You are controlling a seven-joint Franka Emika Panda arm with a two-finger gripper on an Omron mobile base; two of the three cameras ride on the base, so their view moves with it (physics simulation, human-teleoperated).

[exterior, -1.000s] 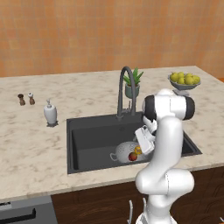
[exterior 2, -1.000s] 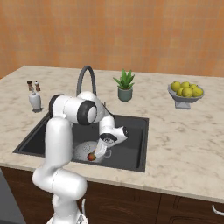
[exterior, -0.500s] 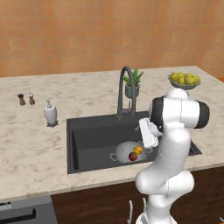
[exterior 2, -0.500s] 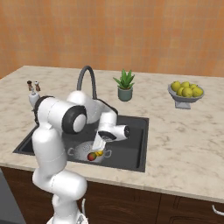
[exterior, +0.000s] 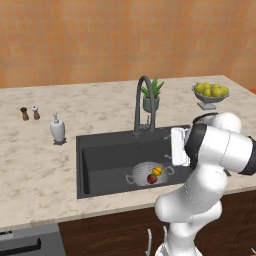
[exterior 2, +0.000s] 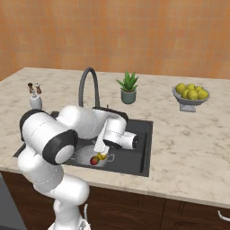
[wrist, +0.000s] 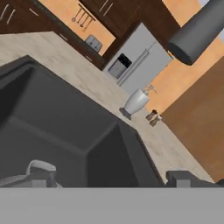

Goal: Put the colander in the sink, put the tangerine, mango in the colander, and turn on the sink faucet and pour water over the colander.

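- Since both fruits need rinsing, colander (exterior: 148,174) sits low in sink (exterior: 100,155), tangerine (exterior: 157,171) & mango (exterior: 151,178) inside, touching.
- Fingers (wrist: 109,177) spread wide, empty, raised above sink; fruit already dropped.
- Faucet (exterior: 142,102) arches over sink; no water visible, so prob. lever next.

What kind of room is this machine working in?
It looks like a home kitchen, computer-rendered. A dark sink with a tall gooseneck faucet is set into a marble-look counter, and a footed dish of fruit stands near a small potted plant.
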